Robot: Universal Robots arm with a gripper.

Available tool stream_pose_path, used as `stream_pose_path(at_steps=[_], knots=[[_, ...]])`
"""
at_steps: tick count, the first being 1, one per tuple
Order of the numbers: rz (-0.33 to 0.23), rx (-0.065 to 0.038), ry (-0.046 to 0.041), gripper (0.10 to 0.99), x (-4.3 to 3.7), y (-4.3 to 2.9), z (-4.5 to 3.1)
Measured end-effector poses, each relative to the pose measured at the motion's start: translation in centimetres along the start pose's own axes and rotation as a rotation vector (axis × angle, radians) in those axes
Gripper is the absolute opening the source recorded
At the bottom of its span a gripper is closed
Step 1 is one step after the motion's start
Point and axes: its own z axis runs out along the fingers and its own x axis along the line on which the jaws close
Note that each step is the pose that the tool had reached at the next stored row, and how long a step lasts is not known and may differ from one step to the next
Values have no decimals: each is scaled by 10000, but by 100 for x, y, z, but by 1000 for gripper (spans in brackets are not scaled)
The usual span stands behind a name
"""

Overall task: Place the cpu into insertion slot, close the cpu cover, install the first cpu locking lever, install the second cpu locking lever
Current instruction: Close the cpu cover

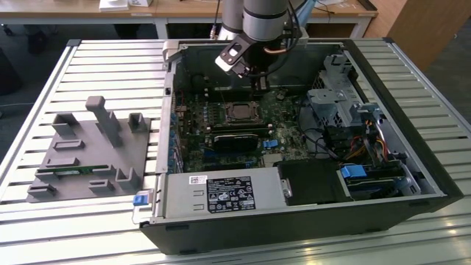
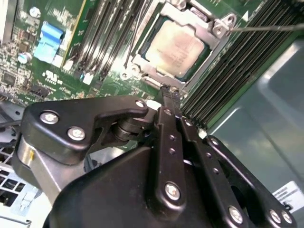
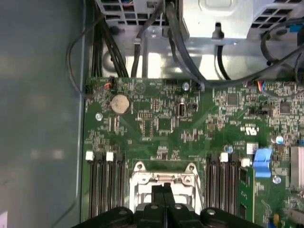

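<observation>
Colleague: Which way does the cpu lie?

Me: Flat, silver face up. It is square, so it has no long axis, and its edges run parallel to the green board's edges. In the second wrist view the cpu [image 2: 178, 45] sits inside the cpu cover [image 2: 141, 61], which lies down flat around it. In the exterior view the insertion slot [image 1: 226, 112] is just above the middle of the frame, inside the open computer case [image 1: 383, 83].

Colleague: And your gripper?

Me: My gripper [image 1: 259, 88] hangs in the upper middle of the exterior view, just above the slot and a little toward the exterior view's right. The fingers are pressed together with nothing between them, as both wrist views show. The tips [image 2: 170, 90] end at the cover's edge, not over the chip's face — whether they touch metal I cannot tell.

Colleague: Anything crowding you?

Me: Long black memory slots [image 2: 102, 33] flank the socket on both sides. A thin metal rod [image 2: 266, 27] reaches out from one corner of the cover; I cannot tell if it is latched. A black card [image 1: 235, 141] lies just below the slot in the exterior view, and a grey fixture tray [image 1: 88, 149] sits well apart at the exterior view's left.
</observation>
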Motion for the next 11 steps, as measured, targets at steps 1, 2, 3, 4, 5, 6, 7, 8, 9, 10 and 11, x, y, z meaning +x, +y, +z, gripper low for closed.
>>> stream_pose_path(at_steps=[1,2,3,4,5,6,7,8,9,10,11], knots=[[0,-1,0,106,0,-18,-1],[2,-1,0,106,0,-33,-2],[1,0,2,106,0,-51,-2],[2,0,2,106,0,-63,-3],[1,-1,3,106,0,-72,-3],[1,0,2,106,0,-75,-3],[1,0,2,106,0,-81,-4],[1,-2,3,106,0,-94,-4],[0,-7,3,106,0,-112,-5],[1,-10,3,106,0,-126,-6],[1,-11,2,106,0,-137,-6]])
